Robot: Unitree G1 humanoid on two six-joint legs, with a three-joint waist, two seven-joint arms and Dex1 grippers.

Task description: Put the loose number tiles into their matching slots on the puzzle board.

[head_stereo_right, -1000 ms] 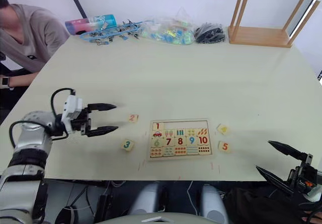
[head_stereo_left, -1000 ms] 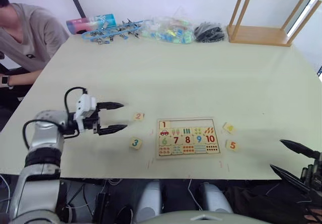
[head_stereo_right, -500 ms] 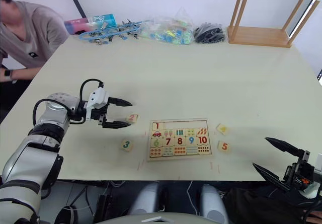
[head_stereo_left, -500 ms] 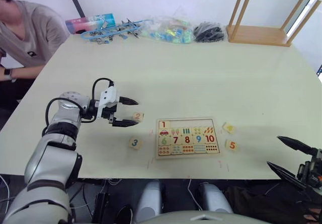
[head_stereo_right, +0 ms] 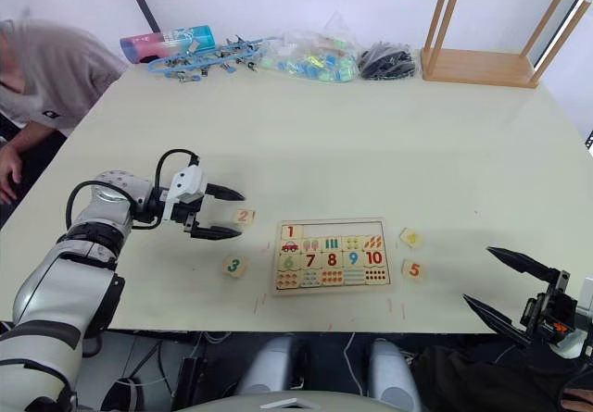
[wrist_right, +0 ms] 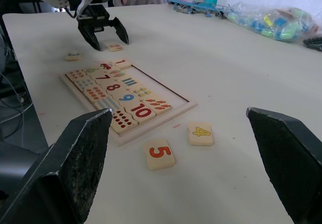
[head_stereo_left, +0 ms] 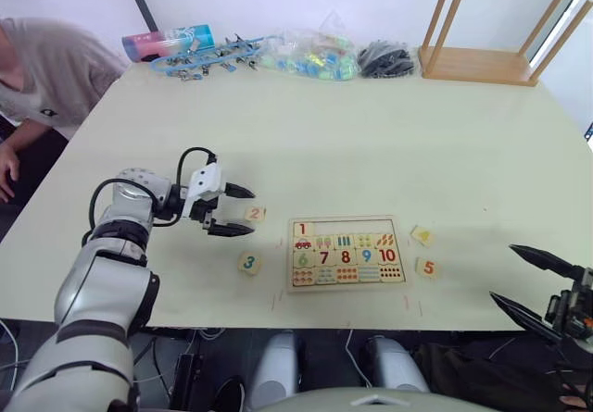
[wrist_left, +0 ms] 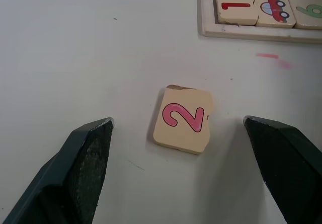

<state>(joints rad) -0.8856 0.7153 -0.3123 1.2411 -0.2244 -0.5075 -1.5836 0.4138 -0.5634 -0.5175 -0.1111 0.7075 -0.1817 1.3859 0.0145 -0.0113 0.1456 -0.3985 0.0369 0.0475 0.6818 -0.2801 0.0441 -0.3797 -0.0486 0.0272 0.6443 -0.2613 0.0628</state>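
On a pale table, the puzzle board holds tile 1 in its top row. Left of the board, the left gripper straddles tile 2, fingers apart, not touching. Tile 3 lies nearby; tiles 4 and 5 sit right of the board, near the spread right gripper.
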